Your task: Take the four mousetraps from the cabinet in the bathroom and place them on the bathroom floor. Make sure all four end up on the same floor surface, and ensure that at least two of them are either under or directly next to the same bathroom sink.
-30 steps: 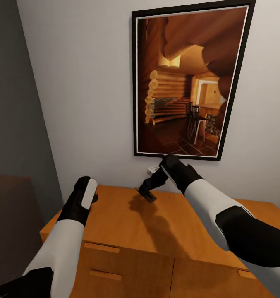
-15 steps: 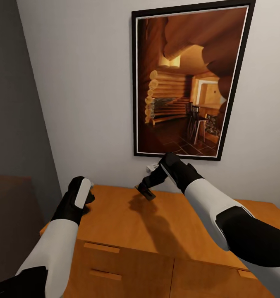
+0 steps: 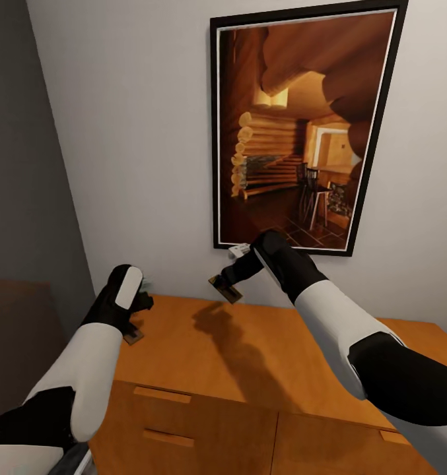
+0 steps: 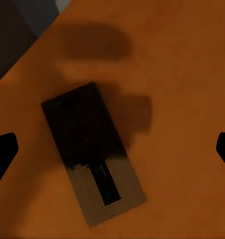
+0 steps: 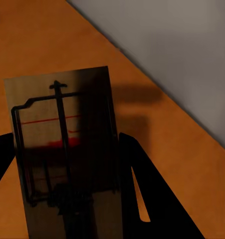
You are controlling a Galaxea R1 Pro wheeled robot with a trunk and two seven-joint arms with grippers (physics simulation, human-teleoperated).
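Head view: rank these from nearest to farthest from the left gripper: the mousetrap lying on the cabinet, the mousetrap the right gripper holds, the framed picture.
1. Mousetrap on the cabinet, directly under the left gripper.
2. Held mousetrap, in the right gripper, off toward the wall.
3. Framed picture, high on the wall.

Pale grey wall (image 3: 131, 132); framed log-cabin picture (image 3: 296, 125) — darker side wall (image 3: 18, 165)

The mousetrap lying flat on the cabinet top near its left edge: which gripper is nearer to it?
Left. The left gripper hangs open directly above that mousetrap. The right gripper is farther along the cabinet, raised and shut on another mousetrap.
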